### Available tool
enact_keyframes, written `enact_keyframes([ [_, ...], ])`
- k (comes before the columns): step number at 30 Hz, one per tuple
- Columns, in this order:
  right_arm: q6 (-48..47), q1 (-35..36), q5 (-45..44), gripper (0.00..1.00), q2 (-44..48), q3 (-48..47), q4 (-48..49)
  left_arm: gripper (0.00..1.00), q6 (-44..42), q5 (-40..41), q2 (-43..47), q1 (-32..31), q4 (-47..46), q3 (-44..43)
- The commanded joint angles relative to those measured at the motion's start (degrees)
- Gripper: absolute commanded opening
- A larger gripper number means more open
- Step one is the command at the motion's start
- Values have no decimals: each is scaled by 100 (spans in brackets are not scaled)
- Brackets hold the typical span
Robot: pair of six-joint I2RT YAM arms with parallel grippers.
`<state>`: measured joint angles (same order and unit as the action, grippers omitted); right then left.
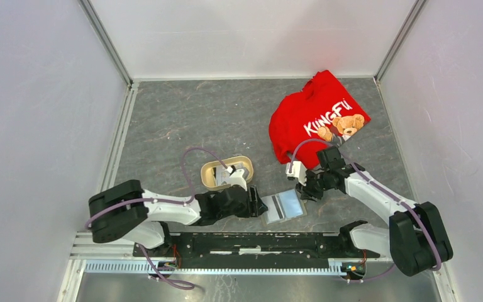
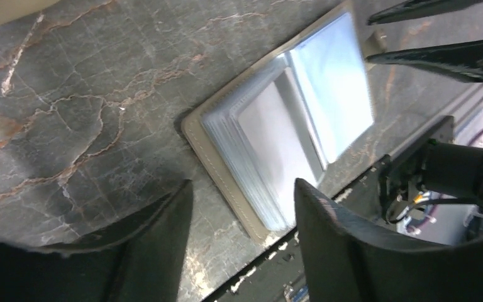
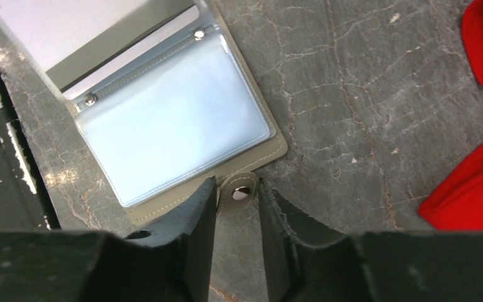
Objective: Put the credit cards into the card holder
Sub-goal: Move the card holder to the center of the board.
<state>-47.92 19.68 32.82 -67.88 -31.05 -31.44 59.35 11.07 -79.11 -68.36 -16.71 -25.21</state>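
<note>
The card holder (image 1: 284, 206) lies open and flat near the table's front edge, its clear pockets up (image 3: 176, 126). My right gripper (image 3: 238, 189) is closing on the holder's small snap tab (image 3: 239, 191), one finger at each side. Seen from above, the right gripper (image 1: 306, 189) sits at the holder's right edge. At the holder's left edge is my left gripper (image 1: 261, 204), open. Its fingers straddle the holder's near corner (image 2: 251, 220) without touching it. Pale credit cards (image 1: 238, 176) lie in the beige tray (image 1: 209, 170), partly behind the left arm.
A red shirt (image 1: 317, 116) with a bear print lies at the back right, and its edge (image 3: 478, 189) is close to the right gripper. The black base rail (image 2: 277, 270) runs just below the holder. Walls close in the table on three sides.
</note>
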Motion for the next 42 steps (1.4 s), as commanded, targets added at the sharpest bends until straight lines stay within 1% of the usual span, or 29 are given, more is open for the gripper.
enact_keyframes([
  [1,341,22,-210,33,133,-139,428,61,459,269,-499,-45,166,-315],
  [3,461,20,-238,28,166,-138,510,56,501,336,-716,-42,250,-440],
  [5,578,20,-328,21,187,-122,621,52,458,437,-908,-42,390,-623],
  [8,680,19,-445,14,158,-130,708,45,322,622,-1171,-30,602,-915],
  [10,798,26,-513,8,107,-163,749,41,192,719,-1332,17,715,-1084],
  [12,874,22,-619,4,87,-182,803,37,75,776,-1451,106,751,-1206],
  [16,1041,-14,-823,2,170,-175,950,36,-287,783,-1607,390,744,-1459],
  [17,1072,-57,-868,4,216,-174,968,35,-411,764,-1622,450,748,-1540],
  [18,1108,-111,-924,11,250,-174,986,35,-533,724,-1625,531,752,-1620],
  [21,1180,-358,-909,38,471,-169,999,35,-914,674,-1564,616,876,-1861],
  [23,1172,-496,-767,52,703,-141,998,36,-1153,666,-1432,640,1022,-1996],
  [24,1134,-556,-670,57,834,-138,984,37,-1282,634,-1348,640,1068,-2038],
  [26,1012,-644,-384,63,1025,-155,893,39,-1533,518,-1148,640,1099,-2087],
  [28,787,-660,70,64,1147,-273,696,43,-1919,260,-884,640,1144,-2156],
  [30,487,-666,627,64,1156,-468,425,45,-2248,155,-603,639,1420,-2299],
  [33,66,-658,1594,65,1112,-851,115,52,-2957,400,-69,639,1917,-2389],
  [35,-85,-654,2248,68,1024,-960,141,63,-3324,732,352,667,2078,-2277],
  [37,-200,-651,2752,69,818,-1061,132,76,-3535,1005,761,760,2122,-2055],
  [39,-187,-657,2928,68,524,-1190,24,86,-3657,933,1113,945,2067,-1768],
  [41,-179,-658,2714,66,245,-1278,-126,88,-3591,656,1360,1138,2037,-1552],
  [42,-126,-653,2429,64,158,-1282,-132,89,-3491,481,1453,1215,2003,-1467],
])
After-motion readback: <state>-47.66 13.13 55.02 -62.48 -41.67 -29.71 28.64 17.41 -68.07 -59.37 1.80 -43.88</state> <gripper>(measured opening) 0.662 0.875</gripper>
